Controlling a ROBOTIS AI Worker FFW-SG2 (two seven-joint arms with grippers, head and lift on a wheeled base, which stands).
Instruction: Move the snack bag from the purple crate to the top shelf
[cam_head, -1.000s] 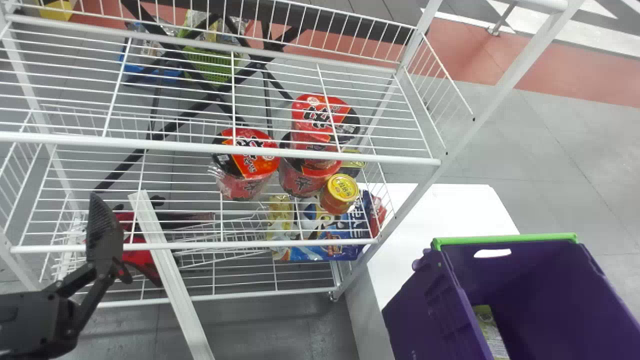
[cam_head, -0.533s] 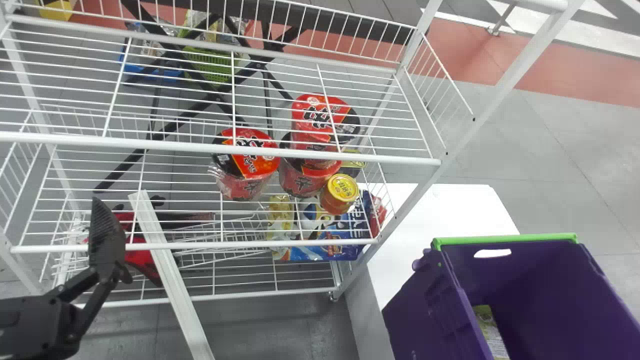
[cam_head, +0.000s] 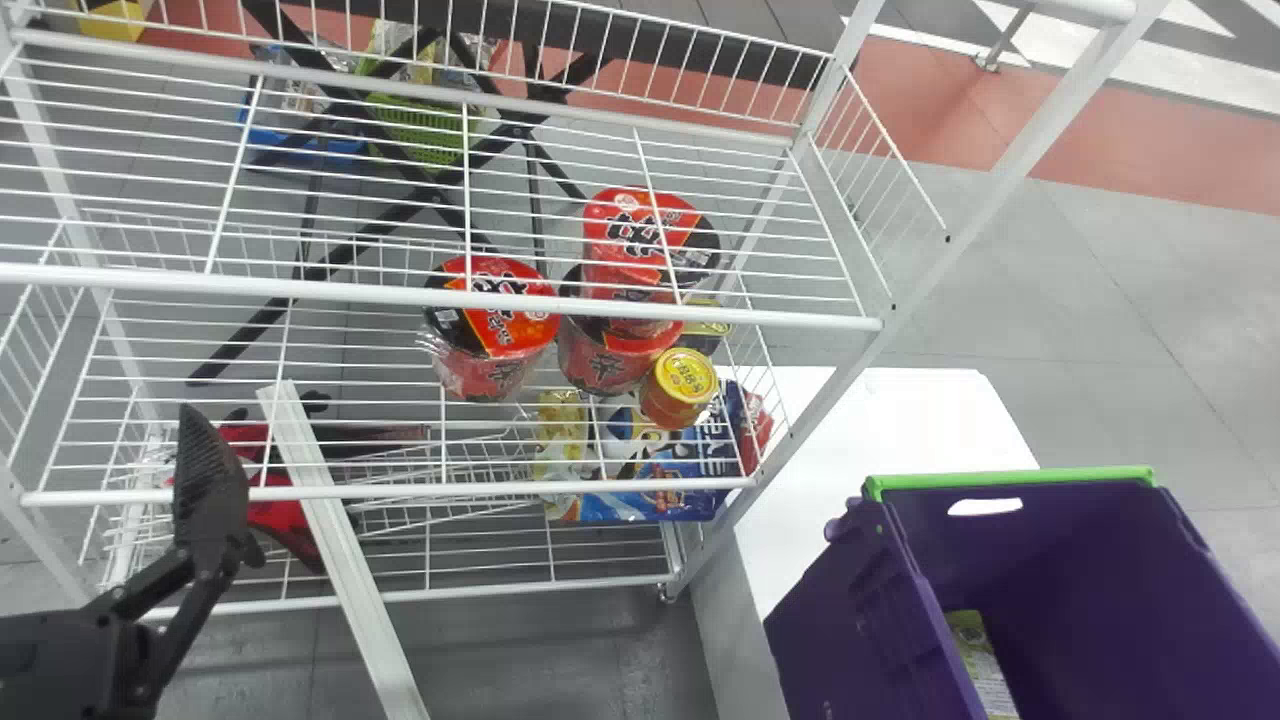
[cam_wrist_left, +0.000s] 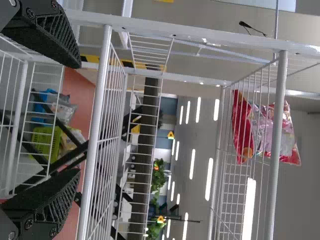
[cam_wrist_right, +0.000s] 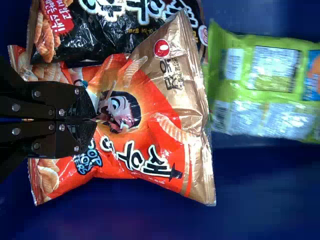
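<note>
Jaws of the right gripper (cam_wrist_right: 96, 119) are pressed together on a fold of the orange-and-gold snack bag (cam_wrist_right: 165, 120). Bag position: inside the purple crate (cam_head: 850, 630), printed face toward the wrist camera — beside a black snack packet (cam_wrist_right: 120, 35) and a green packet (cam_wrist_right: 260, 85). Left gripper (cam_head: 210, 490): jaws spread, located at the left of the head view, near the white wire rack (cam_head: 420, 491). Red-lidded noodle tubs (cam_head: 500, 310) and a yellow-lidded jar (cam_head: 680, 388) stand on the rack — below its upper wire shelf (cam_head: 400, 288).
</note>
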